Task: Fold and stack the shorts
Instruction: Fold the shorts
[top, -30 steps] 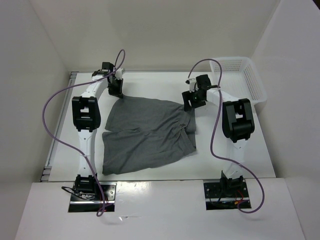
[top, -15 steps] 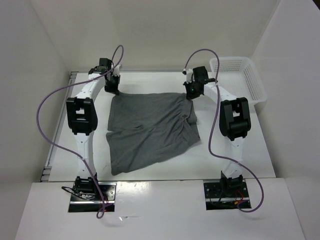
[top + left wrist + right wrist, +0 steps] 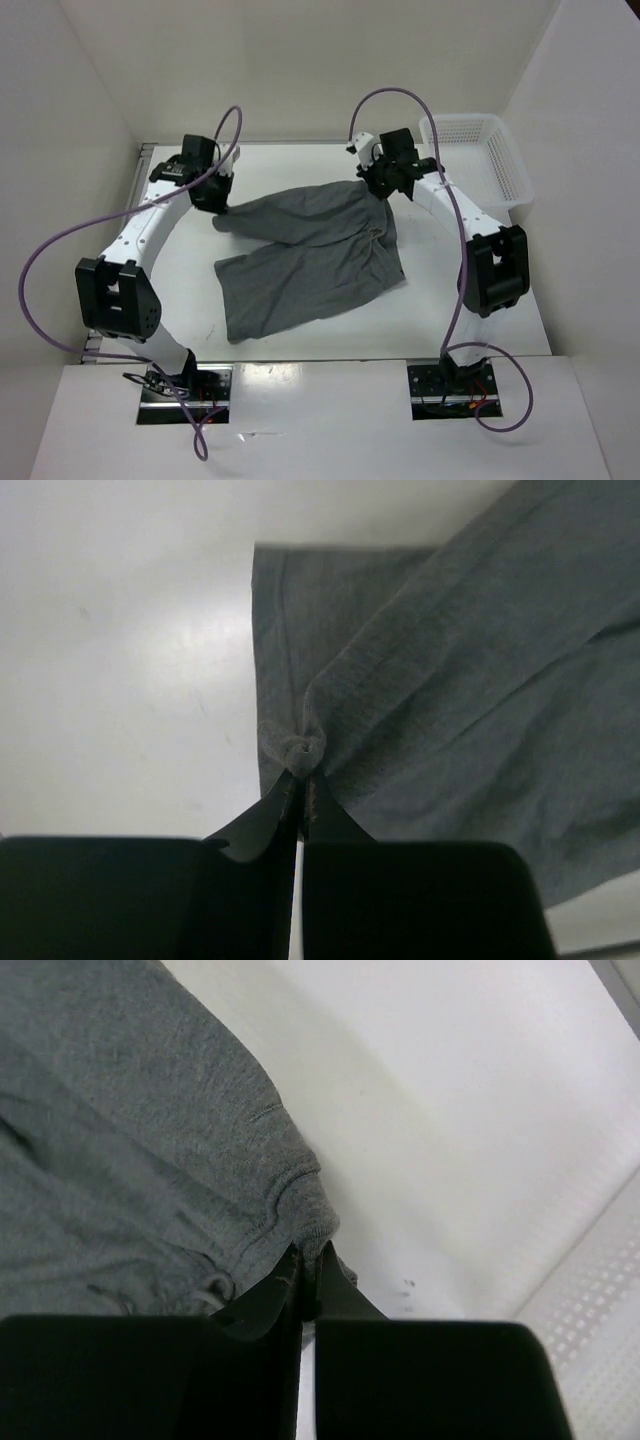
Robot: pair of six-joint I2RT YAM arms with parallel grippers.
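The grey shorts (image 3: 305, 255) lie spread across the middle of the white table, legs toward the left, with the far edge lifted at both corners. My left gripper (image 3: 213, 204) is shut on the far left corner of the shorts (image 3: 420, 670), the cloth bunched at its tips (image 3: 301, 767). My right gripper (image 3: 386, 190) is shut on the far right waistband corner of the shorts (image 3: 150, 1140), pinched at its tips (image 3: 310, 1252). A light drawstring loop (image 3: 212, 1292) shows beside the right fingers.
A white perforated basket (image 3: 478, 152) stands at the back right corner of the table, its edge visible in the right wrist view (image 3: 600, 1300). White walls enclose the table on three sides. Purple cables loop over both arms.
The right gripper closed on the waistband corner. Both arms then lifted the far edge; the left gripper swung toward the near left, and the cloth bunched and shifted.
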